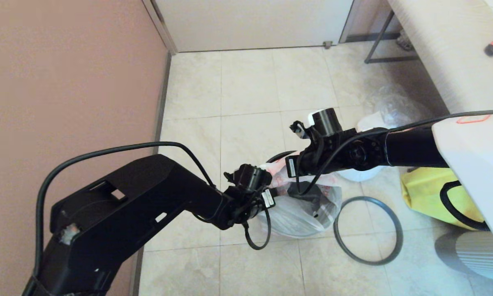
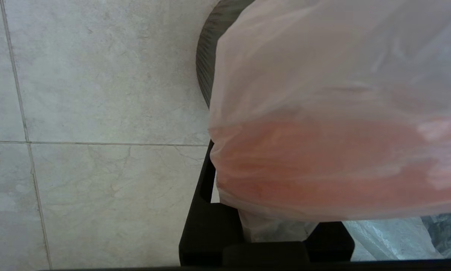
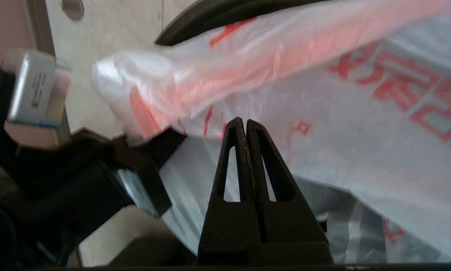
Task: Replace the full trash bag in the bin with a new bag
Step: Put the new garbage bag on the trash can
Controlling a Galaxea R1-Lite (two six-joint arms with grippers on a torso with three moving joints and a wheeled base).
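Both grippers work over the bin (image 1: 308, 205) on the floor: the left gripper (image 2: 276, 229) pinches the new bag (image 1: 299, 213) at its edge, seemingly to hold it open, while the right gripper (image 3: 245, 124), fully clenched on nothing, hovers just beside the plastic.
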